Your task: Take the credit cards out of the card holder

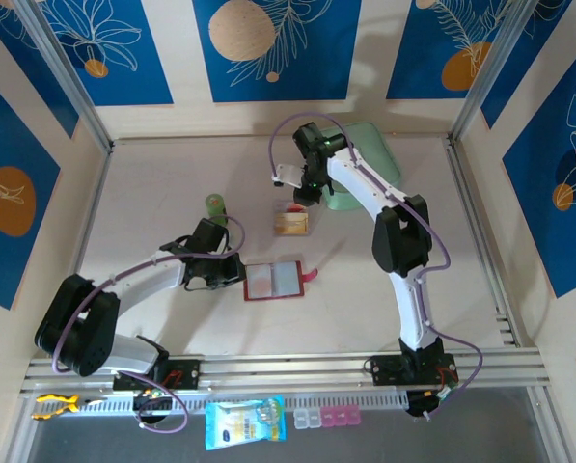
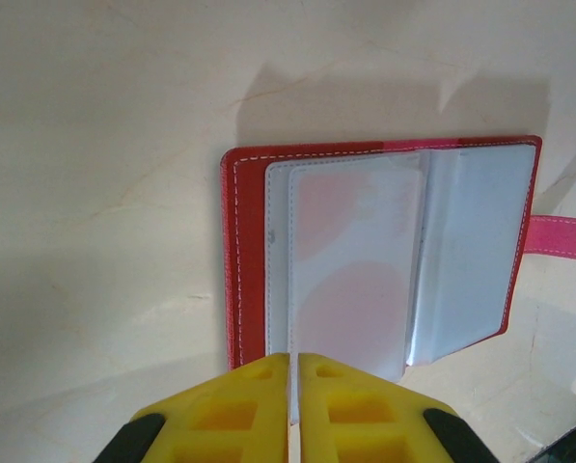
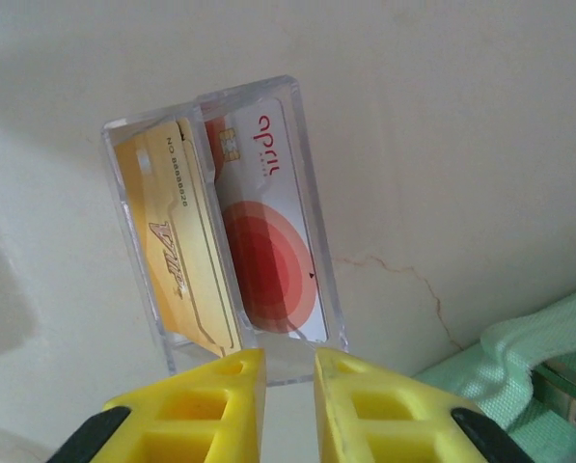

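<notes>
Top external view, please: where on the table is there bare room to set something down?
Bare tabletop lies far left, between the wall and the small green cylinder, and near right, between the dark red leather card holder and the right arm. Crowded centre: clear plastic tray of cards, mint-green fabric pouch.

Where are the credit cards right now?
In the top view the credit cards sit mid-table in a clear tray, between the open card holder and the right gripper.

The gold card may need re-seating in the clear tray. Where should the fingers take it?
Its long edge nearest the white-red card, from above: the gold card sits tilted in the clear tray, so that edge likely stands free.
</notes>
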Motion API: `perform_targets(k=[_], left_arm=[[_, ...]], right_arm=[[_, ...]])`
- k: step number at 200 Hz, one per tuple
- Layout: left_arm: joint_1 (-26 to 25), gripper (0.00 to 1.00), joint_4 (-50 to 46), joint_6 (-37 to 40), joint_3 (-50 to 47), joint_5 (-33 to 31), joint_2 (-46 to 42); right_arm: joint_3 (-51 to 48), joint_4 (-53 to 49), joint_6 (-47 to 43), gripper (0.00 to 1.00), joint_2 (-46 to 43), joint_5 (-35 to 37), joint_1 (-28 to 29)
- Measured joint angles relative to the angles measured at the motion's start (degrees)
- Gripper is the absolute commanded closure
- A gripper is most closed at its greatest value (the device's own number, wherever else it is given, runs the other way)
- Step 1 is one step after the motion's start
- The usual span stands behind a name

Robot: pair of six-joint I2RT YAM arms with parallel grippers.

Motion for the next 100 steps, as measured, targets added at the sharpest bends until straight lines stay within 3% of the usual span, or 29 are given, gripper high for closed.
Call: perform_targets(k=[33,100], left_arm=[[0.00,0.90,0.42,0.00,0.00,0.94,1.09],[0.00,0.95,2.19,0.02,-0.66,2.16,1.97]], right_arm=[[-4.70,3.23,8.74,0.78,-5.51,-2.12,0.00],[-22.99,15.26,37.44,0.83,-19.52,-5.40,1.01]])
